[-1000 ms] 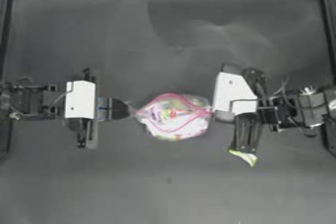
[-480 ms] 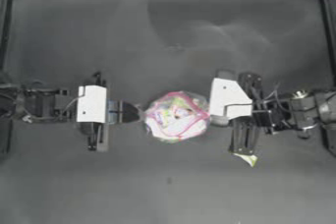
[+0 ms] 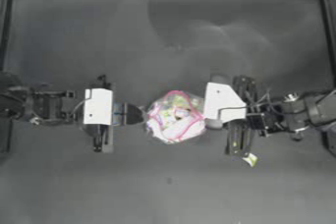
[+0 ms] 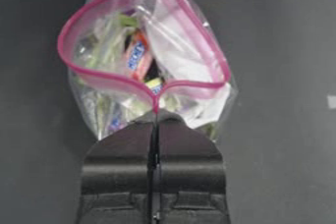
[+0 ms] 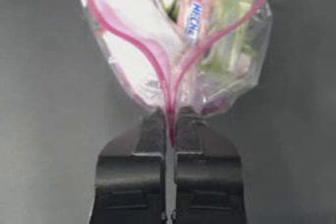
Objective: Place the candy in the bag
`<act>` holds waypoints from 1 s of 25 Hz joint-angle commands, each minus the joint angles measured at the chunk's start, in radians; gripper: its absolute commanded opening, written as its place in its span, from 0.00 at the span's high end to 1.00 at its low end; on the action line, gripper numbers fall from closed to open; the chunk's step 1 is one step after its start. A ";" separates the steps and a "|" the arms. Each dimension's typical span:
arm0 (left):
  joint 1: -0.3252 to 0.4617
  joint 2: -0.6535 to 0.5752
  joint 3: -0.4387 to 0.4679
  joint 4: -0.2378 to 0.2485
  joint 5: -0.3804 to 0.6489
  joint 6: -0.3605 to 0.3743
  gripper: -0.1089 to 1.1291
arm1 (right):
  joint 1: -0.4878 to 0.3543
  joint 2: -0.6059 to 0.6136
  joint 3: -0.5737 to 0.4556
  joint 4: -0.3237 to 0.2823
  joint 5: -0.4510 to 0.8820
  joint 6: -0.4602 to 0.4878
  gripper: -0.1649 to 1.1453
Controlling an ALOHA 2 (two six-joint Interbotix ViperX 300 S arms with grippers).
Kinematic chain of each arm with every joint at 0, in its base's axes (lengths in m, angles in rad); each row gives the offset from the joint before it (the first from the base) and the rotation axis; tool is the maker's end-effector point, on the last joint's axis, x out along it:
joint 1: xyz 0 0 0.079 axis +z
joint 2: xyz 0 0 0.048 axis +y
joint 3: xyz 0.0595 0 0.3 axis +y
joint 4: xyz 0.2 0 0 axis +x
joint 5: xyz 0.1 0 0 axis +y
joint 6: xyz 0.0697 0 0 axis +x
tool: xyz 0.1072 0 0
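Seen from above, the bag (image 3: 175, 117) sits mid-worktop (image 3: 164, 36) as a pale bundle ringed in pink; only the wrist cameras reveal its mouth pulled open into a loop, with wrapped sweets in yellow, green, white and pink inside. The left tool (image 4: 156, 120) reaches in from the left, its jaws clamped on the pink rim at the bag's left side. The right tool (image 5: 170, 120) reaches in from the right, pinching the rim at the opposite side. The candy (image 3: 250, 159) lies on the worktop outside the bag, to the bag's right and nearer, beside the right arm.
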 commanded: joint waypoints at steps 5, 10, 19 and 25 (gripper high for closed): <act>-0.002 0.025 -0.026 -0.002 -0.038 -0.002 0.86 | -0.023 -0.008 0.018 -0.003 -0.063 0.009 0.83; -0.002 0.044 -0.025 -0.005 -0.049 -0.002 0.86 | -0.041 -0.005 0.043 -0.002 -0.103 0.011 0.83; -0.002 0.078 -0.026 -0.015 -0.091 -0.002 0.86 | -0.048 0.003 0.058 0.006 -0.124 0.012 0.82; -0.002 0.078 -0.026 -0.015 -0.092 -0.002 0.86 | -0.048 0.003 0.064 0.003 -0.147 0.009 0.79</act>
